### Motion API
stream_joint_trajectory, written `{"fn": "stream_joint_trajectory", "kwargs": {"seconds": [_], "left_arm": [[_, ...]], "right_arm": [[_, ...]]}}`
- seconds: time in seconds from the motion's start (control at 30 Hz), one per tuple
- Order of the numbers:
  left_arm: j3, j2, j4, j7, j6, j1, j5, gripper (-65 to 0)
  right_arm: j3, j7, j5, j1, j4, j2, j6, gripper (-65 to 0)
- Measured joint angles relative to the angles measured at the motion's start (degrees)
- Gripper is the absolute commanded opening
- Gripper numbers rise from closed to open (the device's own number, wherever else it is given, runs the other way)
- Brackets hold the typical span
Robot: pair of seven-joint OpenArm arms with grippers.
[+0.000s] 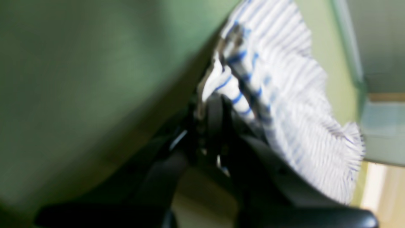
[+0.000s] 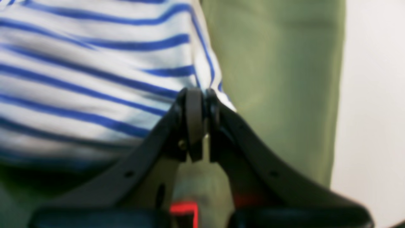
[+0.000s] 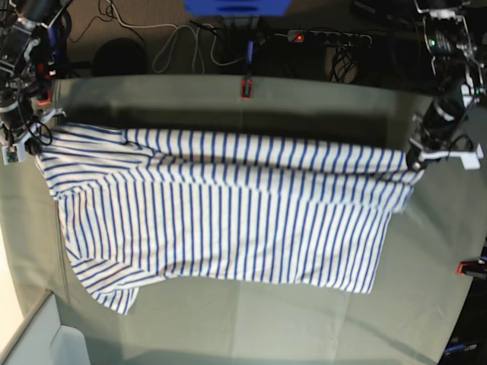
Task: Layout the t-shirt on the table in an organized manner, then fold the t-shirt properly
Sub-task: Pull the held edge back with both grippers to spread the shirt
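Black curved jaws of the right pincer (image 2: 200,95), pressed together, pinch a corner of the t-shirt (image 2: 95,72), its soft white knit crossed by thin blue stripes, seen from the right wrist. Across the span, the left pincer (image 1: 218,99) is likewise closed on a bunched fold of the same fabric, though that view is blurred. From the base view the garment (image 3: 228,220) hangs stretched between the two arms, its upper edge drawn nearly taut from one side of the pale grey-green worktop (image 3: 426,266) to the other, while the lower part drapes down onto the creased cloth covering. Holding it this way appears meant to pull out wrinkles before the shirt is laid flat; folding has not begun. One sleeve trails at the lower corner nearest the right arm. Farther back, a red clamp (image 3: 246,87) grips the worktop's far edge.
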Motion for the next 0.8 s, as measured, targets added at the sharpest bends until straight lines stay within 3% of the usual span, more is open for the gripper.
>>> {"fn": "stream_joint_trajectory", "kwargs": {"seconds": [0.23, 0.47, 0.8], "left_arm": [[0.0, -0.1, 1.8, -0.3, -0.1, 5.4, -0.2, -64.9], [-2.1, 0.0, 1.8, -0.1, -0.2, 8.9, -0.3, -64.9], [-3.1, 0.2, -0.9, -0.5, -0.3, 8.8, -0.1, -64.9]], "right_arm": [[2.2, 0.4, 0.3, -5.0, 7.7, -3.1, -0.1, -65.0], [2.2, 0.5, 0.3, -10.6, 8.3, -5.0, 0.0, -65.0], [0.9, -0.1, -0.2, -9.4, 8.3, -7.2, -0.1, -65.0]]}}
